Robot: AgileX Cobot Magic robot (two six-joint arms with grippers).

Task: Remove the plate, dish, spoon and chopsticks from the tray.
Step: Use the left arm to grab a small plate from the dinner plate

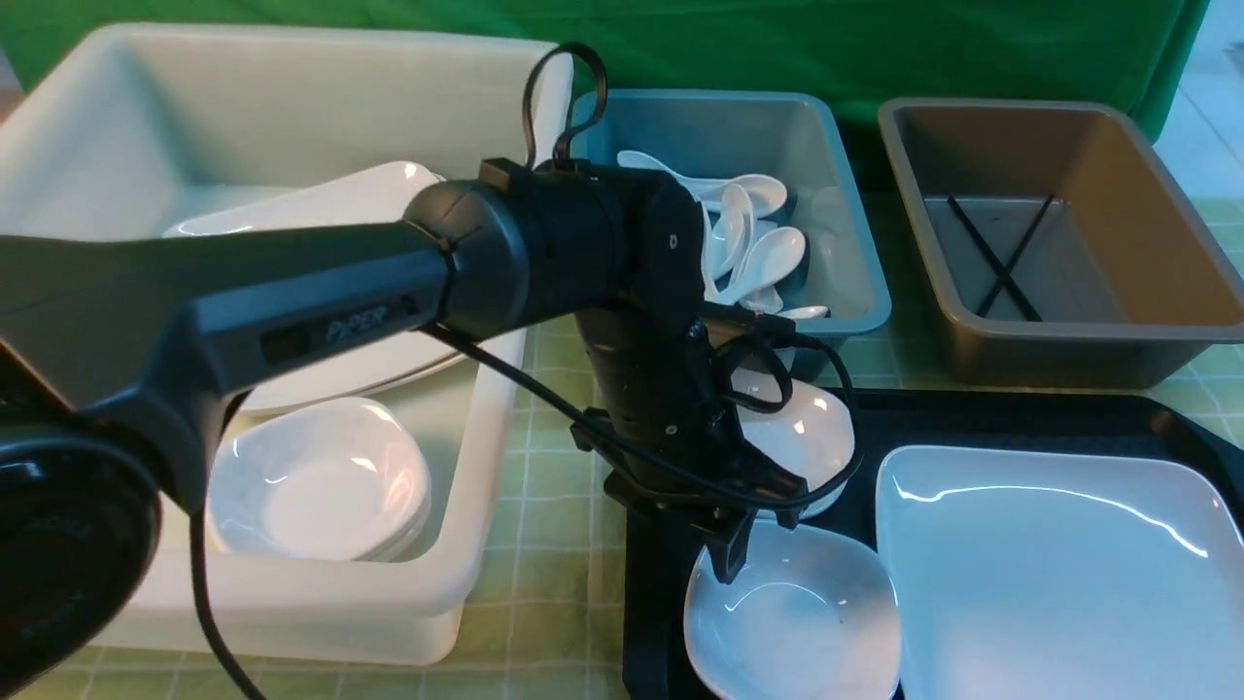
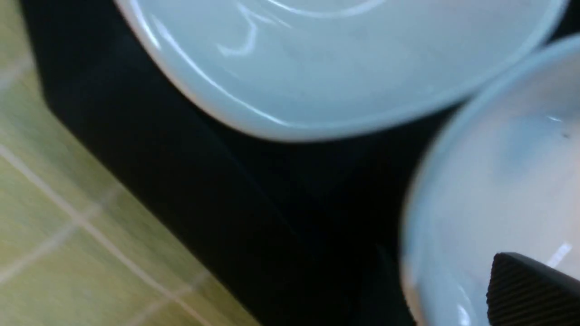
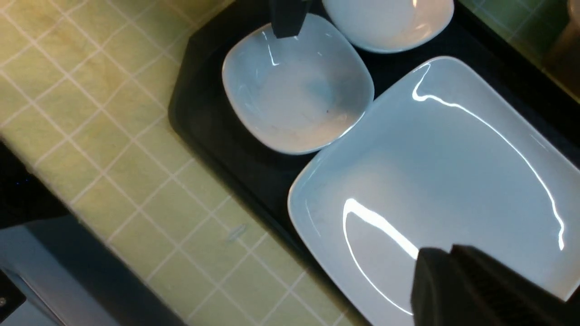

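The left arm [image 1: 243,301] poises its open, empty left claw [image 1: 760,544] over the near dish [image 1: 807,622] in the tray's [image 1: 1020,418] near-left corner. The right claw [image 3: 453,256] hangs closed over the plate [image 1: 1050,564].

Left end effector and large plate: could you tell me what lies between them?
The nearer small white dish on the tray; the front view shows it.

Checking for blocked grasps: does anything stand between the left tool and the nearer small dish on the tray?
Nothing visible. The left tool hangs directly over the nearer dish, one finger at its far rim.
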